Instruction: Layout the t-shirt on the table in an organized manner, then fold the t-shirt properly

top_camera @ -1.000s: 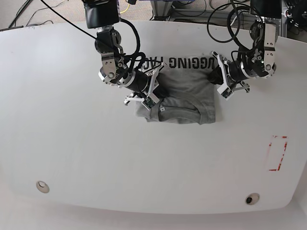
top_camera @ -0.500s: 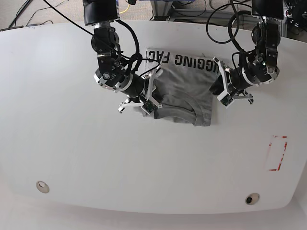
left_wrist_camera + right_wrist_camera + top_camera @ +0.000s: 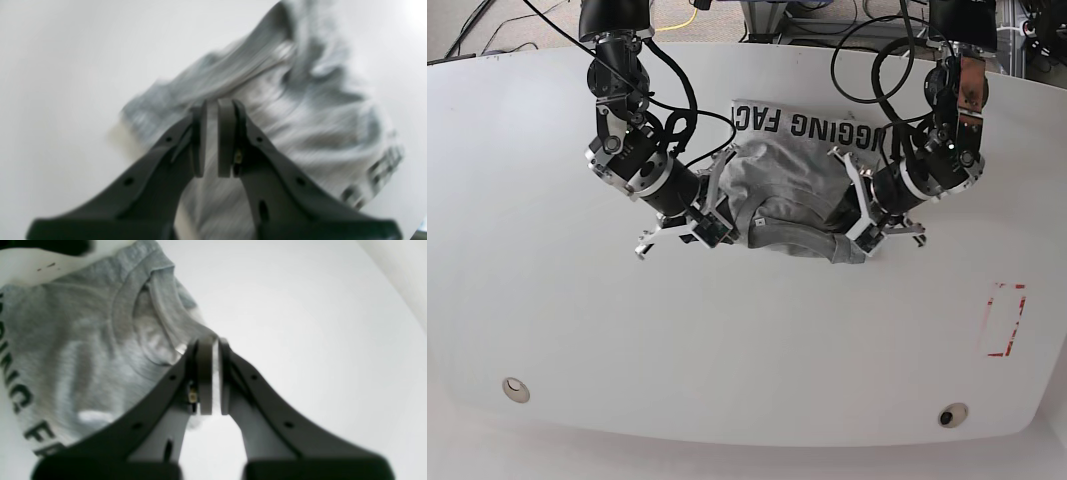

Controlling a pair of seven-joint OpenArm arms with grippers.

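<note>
The grey t-shirt lies bunched on the far middle of the white table, with its black lettering along the far edge. My left gripper sits at the shirt's near right corner, and the left wrist view shows this left gripper shut and empty above blurred t-shirt fabric. At the shirt's near left edge my right gripper is also shut. In the right wrist view the right gripper is empty above the t-shirt.
A red tape rectangle marks the table at the right. Two round grommets sit near the front edge. Black cables hang from both arms over the far edge.
Both grippers have moved toward the front and to the left while staying shut. The shirt's near part lies about as before.
</note>
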